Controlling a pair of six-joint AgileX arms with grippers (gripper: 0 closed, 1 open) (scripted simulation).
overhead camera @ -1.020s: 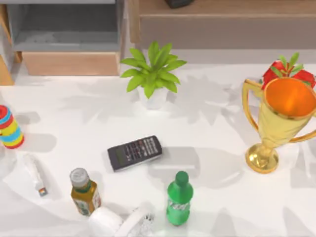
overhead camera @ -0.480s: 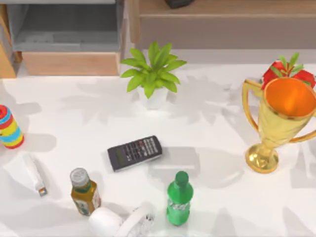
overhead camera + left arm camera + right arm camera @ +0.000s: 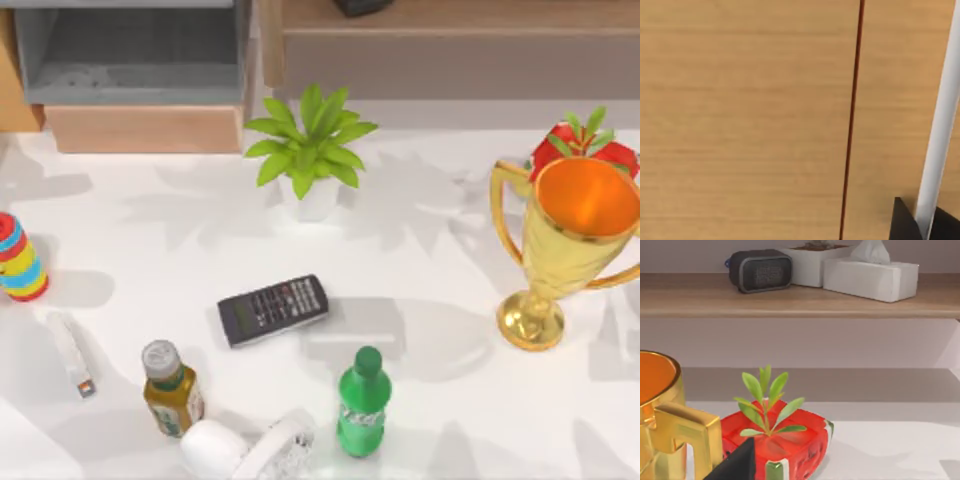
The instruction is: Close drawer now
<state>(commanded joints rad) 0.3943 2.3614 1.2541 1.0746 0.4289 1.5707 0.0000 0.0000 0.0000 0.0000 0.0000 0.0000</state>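
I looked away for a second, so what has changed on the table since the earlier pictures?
The wooden drawer at the table's left edge has been pushed back, and the shadows there shifted. The open grey-walled compartment with its light tan wood front sits where it was, and the black calculator and gold trophy cup have not moved.

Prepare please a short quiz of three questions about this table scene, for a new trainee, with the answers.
1. True or false: the drawer is already pushed fully shut.
2. Which thing stands nearest the drawer's wood front? A) potted plant B) trophy C) green bottle
3. Fill in: the calculator lies between the potted plant and the ______ bottle.

Key
1. True: it is pushed in at the left edge, level with the cabinet front.
2. A
3. green
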